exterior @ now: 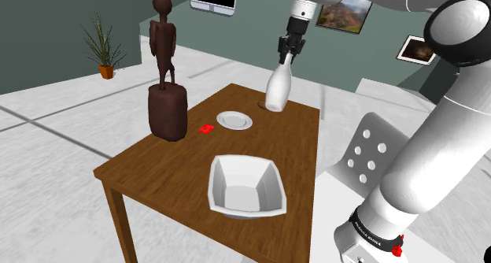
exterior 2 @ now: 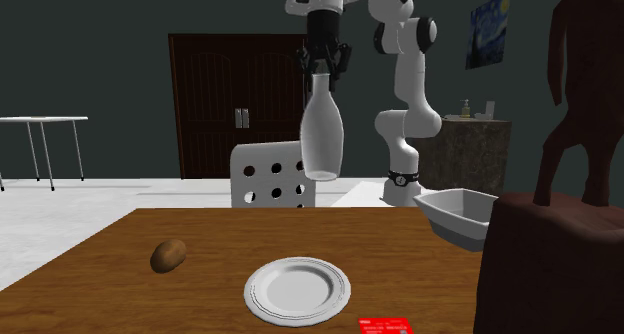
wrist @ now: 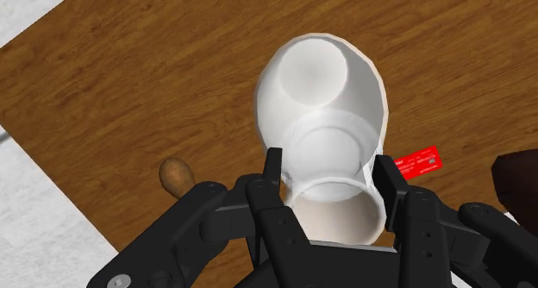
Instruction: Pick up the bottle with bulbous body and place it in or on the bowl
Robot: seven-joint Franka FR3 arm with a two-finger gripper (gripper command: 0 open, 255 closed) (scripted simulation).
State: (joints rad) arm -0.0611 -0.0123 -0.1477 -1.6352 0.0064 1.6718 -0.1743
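Gripper: the black gripper (exterior: 289, 53) is clamping its two fingers on the neck of the bottle (exterior: 276, 88), one on each side; the wrist view is showing the fingers (wrist: 274, 164) pressing against the neck just below the mouth.
Bottle: the white bulbous bottle (exterior 2: 322, 132) is hanging upright from the gripper (exterior 2: 322, 66), clear of the table (exterior: 157, 163), in the upper middle of the shoulder view and over the table's far end.
Bowl: the white squarish bowl (exterior: 245, 157) is sitting empty in the lower centre of the shoulder view, near the table's front edge and well apart from the bottle; in the second exterior view the bowl (exterior 2: 455, 214) is lying at the right, below bottle height.
Between them: a small white plate (exterior: 234, 120) and a red card (exterior: 206, 128) are lying on the wood.
Done: grasping and lifting are looking finished.
Left: carrying the bottle across to the bowl, lowering it in and releasing it are not yet done.
Judgement: the task is standing roughly at its halfway mark.
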